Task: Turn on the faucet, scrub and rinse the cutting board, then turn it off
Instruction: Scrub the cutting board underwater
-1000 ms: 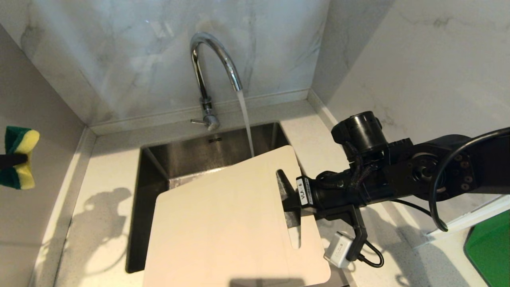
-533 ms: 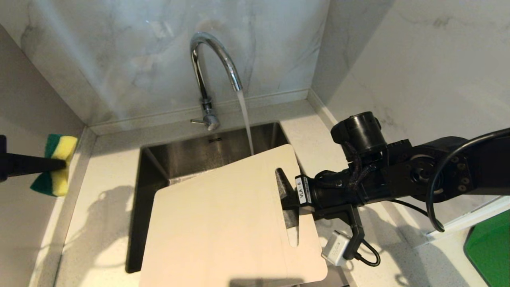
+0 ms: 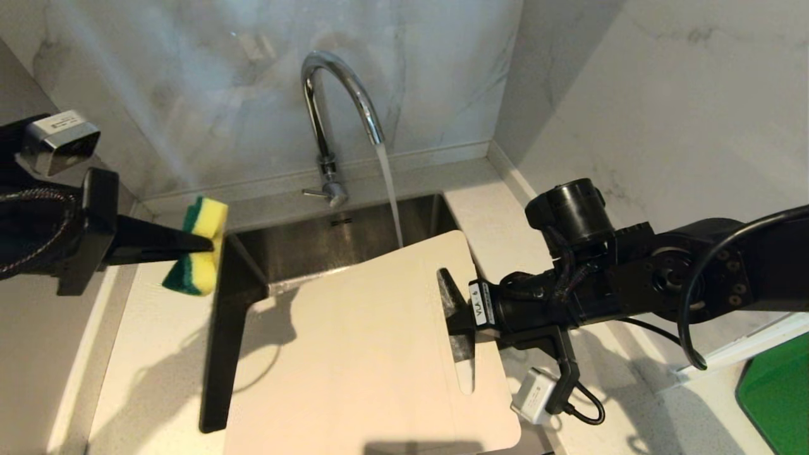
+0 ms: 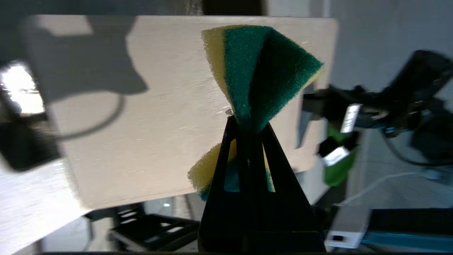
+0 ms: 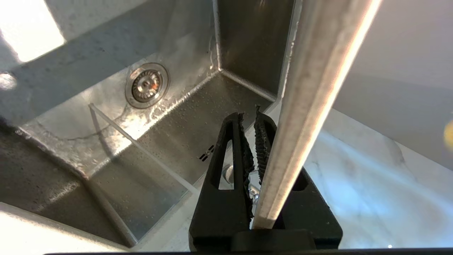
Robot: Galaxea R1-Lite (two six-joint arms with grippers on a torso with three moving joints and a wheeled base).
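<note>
The faucet [image 3: 335, 120] is running, its stream falling just behind the far edge of the cutting board [image 3: 360, 354]. The right gripper [image 3: 454, 309] is pinching the cutting board at its handle-slot end and holding it tilted over the stainless sink [image 3: 303, 243]. The left gripper [image 3: 201, 243] is pinching a yellow-and-green sponge [image 3: 197, 256] at its middle and holding it above the sink's left rim, apart from the board.
</note>
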